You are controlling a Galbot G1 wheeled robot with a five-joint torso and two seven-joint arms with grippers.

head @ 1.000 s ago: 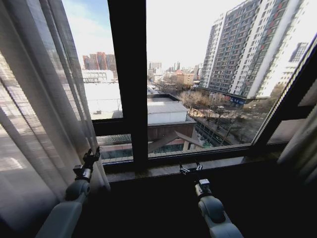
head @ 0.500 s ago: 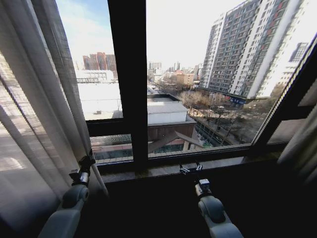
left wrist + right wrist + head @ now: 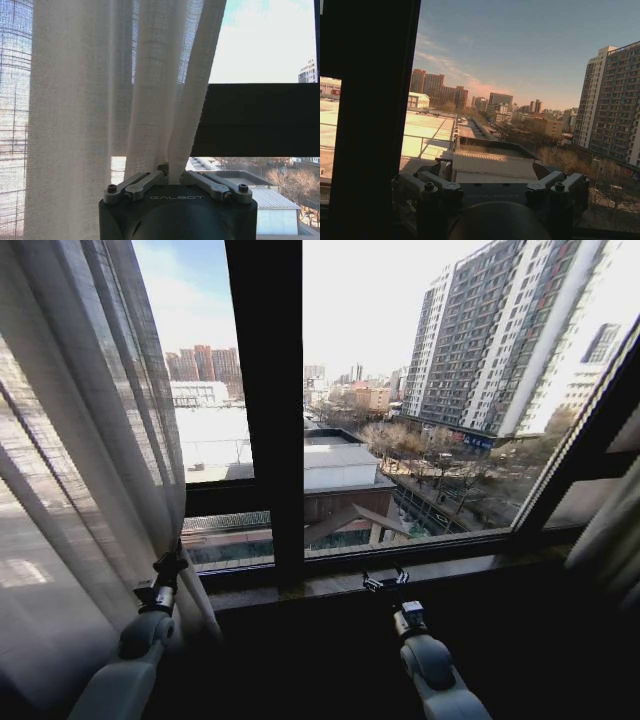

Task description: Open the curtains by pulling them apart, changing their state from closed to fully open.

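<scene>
The left pincer (image 3: 169, 176) is clenched on the curtain's (image 3: 150, 100) inner edge, low down, so the fabric can be dragged aside. The right pincer (image 3: 386, 580) hangs released and idle near the sill (image 3: 450, 568); another curtain (image 3: 612, 540) bunches far beyond it.

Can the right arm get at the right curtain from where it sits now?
Probably yes. The right pincer sits open and empty over the sill, and nothing stands between it and the right curtain bunched at the window's far right, though reaching that far sideways is uncertain.
</scene>
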